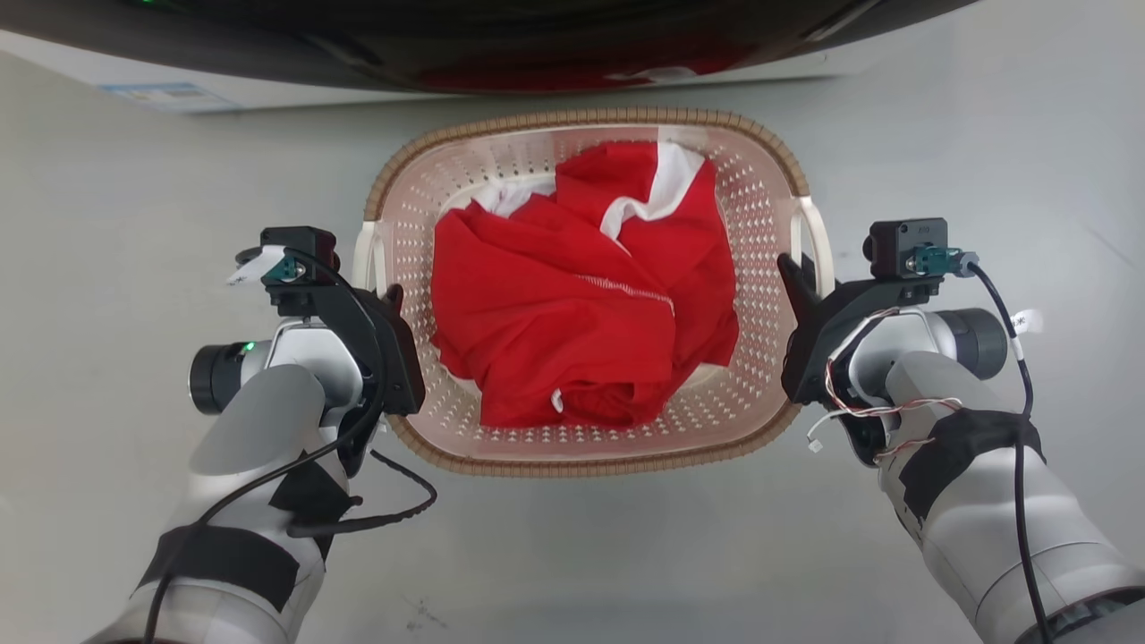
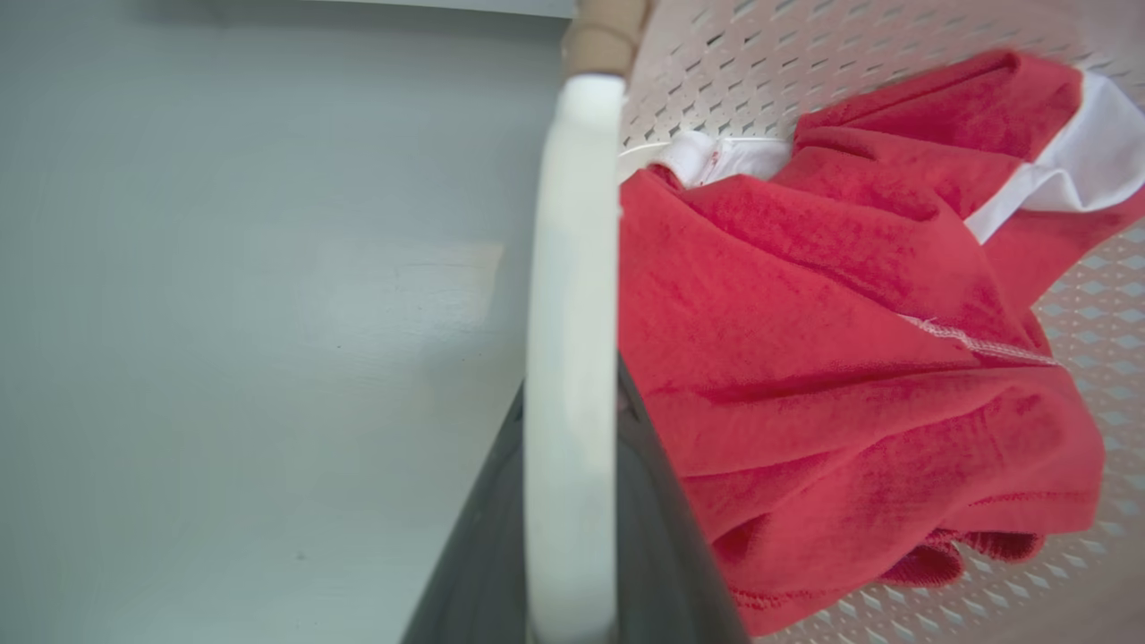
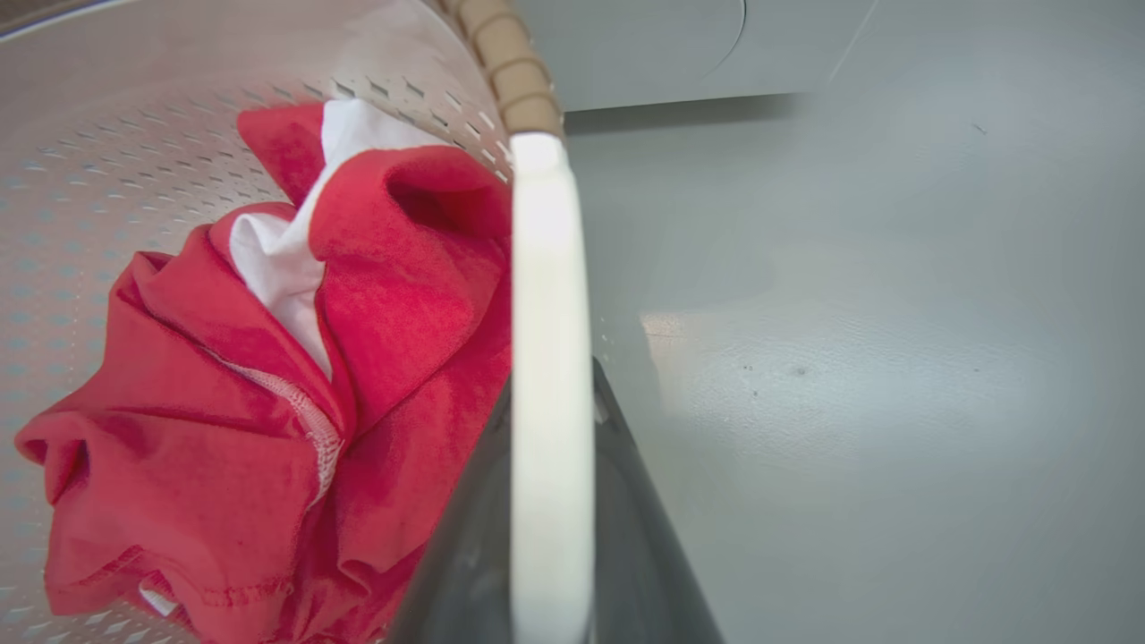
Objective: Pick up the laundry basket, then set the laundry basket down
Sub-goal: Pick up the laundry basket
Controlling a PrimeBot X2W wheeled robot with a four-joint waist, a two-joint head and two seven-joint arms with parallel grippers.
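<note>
Grippers both pinch handles. The left gripper [image 1: 386, 300] clamps the left white handle [image 2: 572, 313] of the laundry basket [image 1: 590, 121], one dark finger on each side of the handle. The right gripper [image 1: 792, 268] grips the right white handle [image 3: 547, 358] the same way. The basket lies between the two grippers, brown rim up, over grey floor [image 1: 134, 224]; cannot tell whether it touches the floor. Inside the basket, a crumpled red garment [image 1: 572, 313] with white trim is heaped across the bottom. Just beyond the basket's far rim is a dark curved machine front [image 1: 572, 36].
</note>
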